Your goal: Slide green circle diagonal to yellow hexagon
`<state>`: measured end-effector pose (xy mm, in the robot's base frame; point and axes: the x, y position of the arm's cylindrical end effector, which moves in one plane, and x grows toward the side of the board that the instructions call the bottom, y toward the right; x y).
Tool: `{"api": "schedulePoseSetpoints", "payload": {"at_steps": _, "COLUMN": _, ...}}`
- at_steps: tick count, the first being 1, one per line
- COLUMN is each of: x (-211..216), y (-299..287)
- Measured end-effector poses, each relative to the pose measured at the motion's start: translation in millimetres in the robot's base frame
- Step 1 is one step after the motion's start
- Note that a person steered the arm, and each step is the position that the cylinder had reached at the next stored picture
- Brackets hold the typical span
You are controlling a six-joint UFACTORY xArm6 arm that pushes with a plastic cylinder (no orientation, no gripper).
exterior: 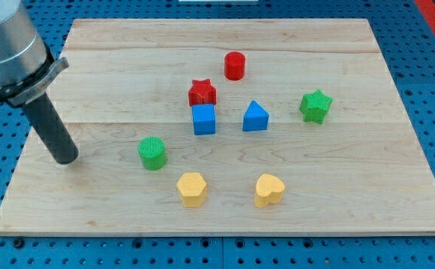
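Green ribbed plastic circle (152, 153) sits at 10 o'clock of the yellow plastic hexagon (192, 188), near it, apart. My tip (67, 159), a bare rod with no claw, rests at the circle's 9 o'clock. Pale wooden board (367, 202) lies on blue perforated table (434, 90). No legible writing.

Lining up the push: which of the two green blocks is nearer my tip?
The green circle, just right of my tip and up-left of the yellow hexagon. The green star sits far off toward the view's right.
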<state>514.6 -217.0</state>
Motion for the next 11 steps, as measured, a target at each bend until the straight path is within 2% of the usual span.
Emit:
{"api": "schedulePoseSetpoints", "payload": {"at_steps": 2, "x": 4.4, "y": 1.8}}
{"api": "schedulePoseSetpoints", "payload": {"at_steps": 3, "x": 4.5, "y": 29.2}}
{"api": "schedulePoseSetpoints", "payload": {"at_steps": 5, "x": 47.3, "y": 67.7}}
{"api": "schedulePoseSetpoints", "payload": {"at_steps": 6, "x": 21.3, "y": 138.1}}
{"api": "schedulePoseSetpoints", "payload": {"at_steps": 7, "x": 4.0, "y": 146.5}}
{"api": "schedulePoseSetpoints", "payload": {"at_steps": 9, "x": -13.0, "y": 111.4}}
{"api": "schedulePoseSetpoints", "payload": {"at_steps": 10, "x": -24.7, "y": 69.1}}
{"api": "schedulePoseSetpoints", "payload": {"at_steps": 11, "x": -4.9, "y": 45.1}}
